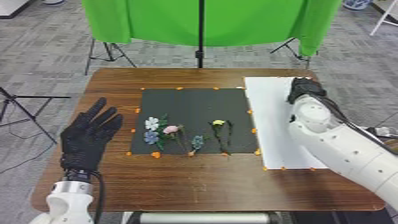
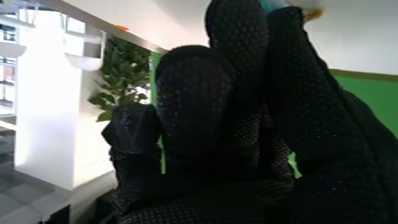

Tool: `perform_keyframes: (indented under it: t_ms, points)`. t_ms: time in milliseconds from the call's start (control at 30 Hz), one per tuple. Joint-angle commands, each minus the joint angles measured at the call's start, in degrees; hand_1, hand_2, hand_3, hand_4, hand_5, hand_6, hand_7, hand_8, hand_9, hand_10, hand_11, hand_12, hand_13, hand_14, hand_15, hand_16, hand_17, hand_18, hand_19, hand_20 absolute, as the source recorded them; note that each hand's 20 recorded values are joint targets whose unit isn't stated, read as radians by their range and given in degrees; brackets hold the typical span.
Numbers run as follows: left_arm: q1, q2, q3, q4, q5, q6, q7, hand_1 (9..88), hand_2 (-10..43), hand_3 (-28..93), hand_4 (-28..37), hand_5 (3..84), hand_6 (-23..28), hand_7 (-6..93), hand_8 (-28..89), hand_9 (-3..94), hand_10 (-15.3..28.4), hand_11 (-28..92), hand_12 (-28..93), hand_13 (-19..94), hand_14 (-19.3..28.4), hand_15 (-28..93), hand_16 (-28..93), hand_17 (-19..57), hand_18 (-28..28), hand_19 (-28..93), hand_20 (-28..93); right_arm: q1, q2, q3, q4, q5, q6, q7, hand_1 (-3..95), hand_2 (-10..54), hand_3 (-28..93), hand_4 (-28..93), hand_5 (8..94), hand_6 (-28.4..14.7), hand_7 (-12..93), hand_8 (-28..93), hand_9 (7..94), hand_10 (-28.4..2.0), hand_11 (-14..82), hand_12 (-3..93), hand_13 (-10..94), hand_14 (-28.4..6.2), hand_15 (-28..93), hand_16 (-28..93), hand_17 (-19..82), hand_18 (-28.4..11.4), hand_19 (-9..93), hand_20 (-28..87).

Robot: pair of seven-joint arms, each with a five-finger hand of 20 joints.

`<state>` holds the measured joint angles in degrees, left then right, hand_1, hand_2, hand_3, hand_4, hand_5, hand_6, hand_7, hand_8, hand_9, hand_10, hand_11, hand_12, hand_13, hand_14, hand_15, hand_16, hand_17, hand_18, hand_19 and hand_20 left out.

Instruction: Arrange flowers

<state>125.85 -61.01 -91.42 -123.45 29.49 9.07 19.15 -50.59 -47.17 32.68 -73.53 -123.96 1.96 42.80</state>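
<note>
– Head view: on the brown worktop (image 1: 213,187), what?
– Noted: a dark mat (image 1: 182,102), lying flat, with orange dabs (image 1: 155,155) along its border. To the right of it, a white sheet (image 1: 268,110).
– And the flowers?
– All on the mat, towards its near half. At the left, a white flower (image 1: 152,123), with a pale blue flower (image 1: 150,137) just nearer. Close beside both, on the right, a pink flower (image 1: 171,129). Farther right, a blue-green sprig (image 1: 197,143), then a yellow flower (image 1: 218,122) with dark stems running towards the near edge.
– Left hand (image 1: 84,137)?
– Over the left part of the worktop, beside the mat. Released, fingers straight and spread, nothing grasped.
– Right hand (image 1: 308,87)?
– Over the far part of the white sheet, well apart from those flowers. Closed; grasping or not: unable to tell.
– Now the right wrist view.
– Right hand (image 2: 195,110) close to the camera. Near its far end, a small turquoise piece (image 2: 271,4), partly hidden, with pale and yellowish bits alongside. Too little on show for naming it, or for confirming a grasp. Beyond the hand, green cloth (image 2: 371,105), a leafy plant (image 2: 124,75) and a bright white column (image 2: 49,100).
</note>
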Motion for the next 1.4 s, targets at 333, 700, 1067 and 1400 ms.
perform_keyframes:
  t_ms: [333,700,1067,1400]
  points:
    - [4.7,-0.48,-1.02,-1.35,-0.09,0.85,0.94,22.2,5.5,82,-26.4,38.5,9.7,10.9,-9,33.7,19.2,24,10,24,26.7,51,-9,-10.4,24.2,52,17,-22.1,3.9,15.0,-28.5,-8.3,1.3,-10.3,53.2,-9.5,70,-28,90.3,4.5,16,4,93.7,-5.6,19.5,25.8,80,-3.1,65,20,36,-18.9,93,57]
    - [4.5,-0.62,-0.89,-1.07,0.12,0.84,0.78,22.1,5.5,82,-26.7,38.5,9.7,10.9,-9,33.7,19.3,24,10,24,26.7,51,-9,-10.4,24.2,52,17,-30.0,-1.3,17.0,-34.2,-10.5,-7.9,-14.7,52.7,-9.5,71,-28,89.0,3.7,16,5,93.7,-6.1,18.9,26.9,77,-5.0,68,20,33,-19.7,93,57]
    - [3.9,-0.70,-0.90,-1.05,0.29,0.83,0.28,22.1,5.4,82,-26.5,38.5,9.7,10.9,-9,33.6,19.3,24,10,24,26.6,51,-9,-10.4,24.2,52,17,-33.5,-0.5,18.7,-37.6,-14.1,-9.3,-13.7,48.1,-9.5,71,-28,82.9,2.5,17,2,91.1,-6.7,17.6,28.8,73,-6.2,71,18,30,-20.2,93,57]
    - [4.0,-1.36,-1.34,-1.12,0.49,1.01,-0.64,22.2,5.3,82,-26.2,38.6,9.7,10.8,-9,33.6,19.2,24,10,24,26.6,51,-9,-10.4,24.2,52,17,-37.1,2.1,22.9,-42.8,-24.6,-11.1,-15.6,31.2,-9.5,72,-28,74.2,-0.1,17,-12,80.6,-11.2,35.6,18.8,68,-10.3,78,18,30,-23.1,93,62]
